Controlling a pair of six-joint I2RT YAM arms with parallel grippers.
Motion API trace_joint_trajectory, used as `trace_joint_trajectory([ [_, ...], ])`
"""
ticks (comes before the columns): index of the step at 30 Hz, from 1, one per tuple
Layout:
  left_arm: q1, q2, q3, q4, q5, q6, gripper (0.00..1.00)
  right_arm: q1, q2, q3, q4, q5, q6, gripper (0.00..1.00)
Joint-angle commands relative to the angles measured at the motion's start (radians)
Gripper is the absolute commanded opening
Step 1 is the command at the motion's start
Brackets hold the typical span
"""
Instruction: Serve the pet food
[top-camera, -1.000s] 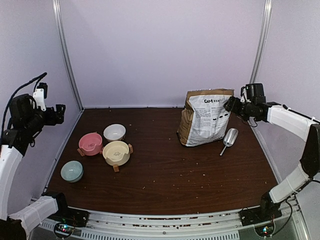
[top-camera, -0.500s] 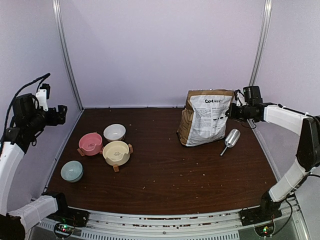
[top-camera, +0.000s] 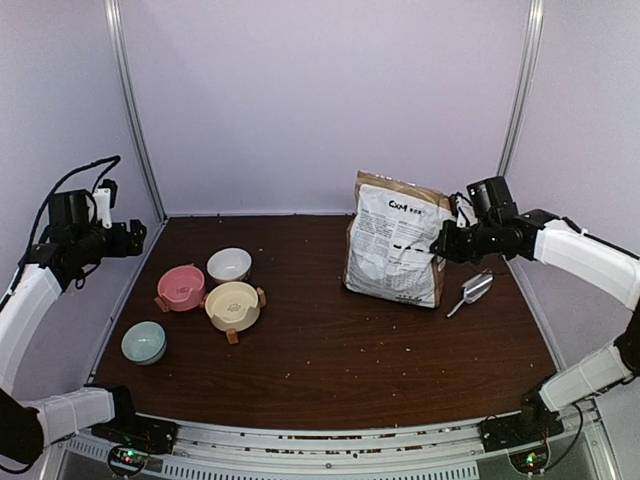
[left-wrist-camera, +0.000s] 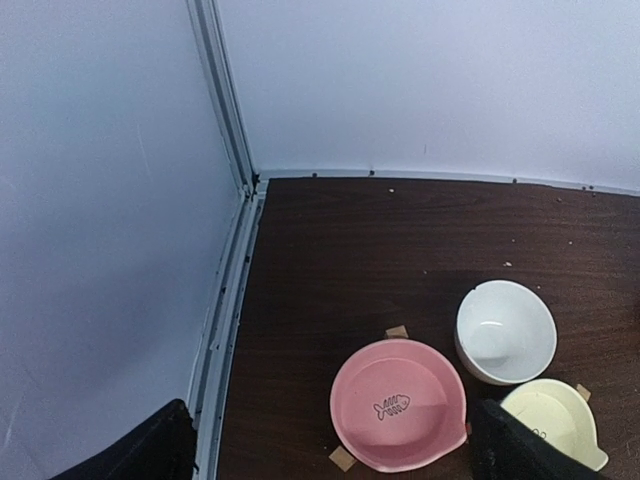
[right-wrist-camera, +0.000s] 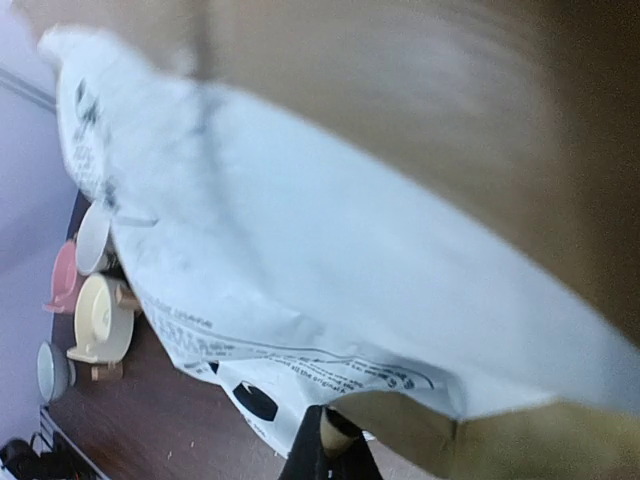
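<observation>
Over the table (top-camera: 330, 370), the right hand (top-camera: 445, 245) pinches the tilted bag (top-camera: 395, 245).

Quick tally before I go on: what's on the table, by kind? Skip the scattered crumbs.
Bowls: 4 (pink bowl, white bowl, cream bowl, pale green bowl)
Paper bag: 1
Metal scoop: 1
Total: 6

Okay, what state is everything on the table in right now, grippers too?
paper bag: standing, tilted.
scoop: lying on table.
pink bowl: empty.
white bowl: empty.
cream bowl: empty.
green bowl: empty.
left gripper: open, empty.
right gripper: shut on paper bag.
</observation>
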Motion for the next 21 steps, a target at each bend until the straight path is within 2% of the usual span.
trace_joint_trajectory([
  [1,-0.004,-0.015,0.033,-0.043,0.053,-0.014,0.98,0.178,-0.197,-0.104,0.196,0.104,0.063,0.0],
  [5,-0.003,-0.045,0.008,0.002,0.099,-0.046,0.98,0.344,-0.255,-0.218,0.264,0.278,0.139,0.0],
  [10,-0.004,-0.086,-0.005,-0.013,0.098,-0.063,0.98,0.581,-0.249,-0.226,0.245,0.475,0.26,0.0],
  [15,-0.004,-0.134,-0.036,0.002,0.058,-0.058,0.98,0.726,-0.185,-0.151,0.259,0.511,0.292,0.0],
  [20,-0.003,-0.127,-0.046,0.001,0.057,-0.058,0.98,0.793,-0.156,-0.075,0.249,0.508,0.224,0.0],
  [21,-0.003,-0.123,-0.051,0.003,0.066,-0.057,0.98,0.795,-0.162,-0.067,0.246,0.501,0.212,0.03],
])
